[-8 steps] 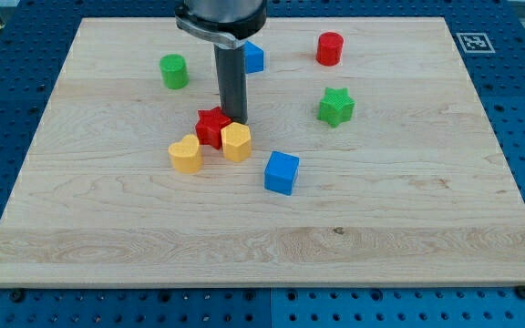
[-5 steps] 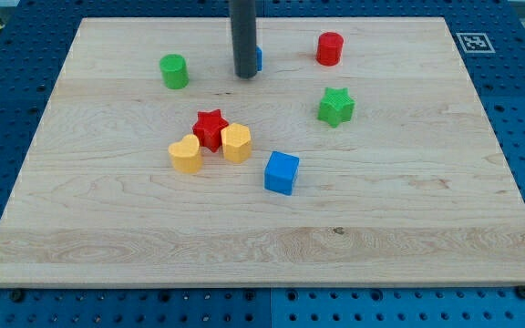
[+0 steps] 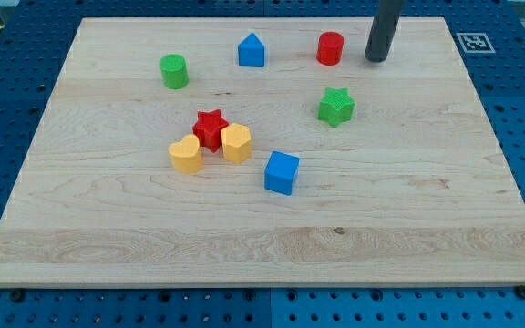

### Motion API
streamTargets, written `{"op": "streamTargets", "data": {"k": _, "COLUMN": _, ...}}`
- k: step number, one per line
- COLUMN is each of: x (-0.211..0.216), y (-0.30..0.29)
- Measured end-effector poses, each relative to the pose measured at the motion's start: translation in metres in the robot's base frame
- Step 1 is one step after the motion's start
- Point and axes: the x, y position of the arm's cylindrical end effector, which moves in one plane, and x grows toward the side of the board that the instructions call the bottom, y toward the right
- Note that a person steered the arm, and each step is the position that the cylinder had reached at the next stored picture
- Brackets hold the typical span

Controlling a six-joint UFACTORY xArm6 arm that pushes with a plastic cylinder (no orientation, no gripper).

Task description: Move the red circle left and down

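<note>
- Camera view puts my tip point(image 3: 375, 60) at upper right, just right of the red circle point(image 3: 330, 48), not touching it.
- No claw here: a bare dark rod, gripping nothing.
- Risk: an off-centre push could roll the ribbed round block aside, toward the blue pointed block point(image 3: 252, 51) or green star point(image 3: 335, 107).
- Smooth pale wooden board point(image 3: 408, 228) gives little drag.

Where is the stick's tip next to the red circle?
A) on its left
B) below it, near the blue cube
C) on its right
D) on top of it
C: my tip sits at the view's right of the red circle, with a small gap between them.
</note>
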Motion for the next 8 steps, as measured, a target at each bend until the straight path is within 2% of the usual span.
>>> {"op": "streamTargets", "data": {"k": 1, "x": -0.015, "y": -0.001}}
{"op": "streamTargets", "data": {"k": 6, "x": -0.014, "y": -0.057}}
{"op": "streamTargets", "data": {"k": 7, "x": -0.005, "y": -0.058}}
{"op": "streamTargets", "data": {"k": 8, "x": 0.035, "y": -0.058}}
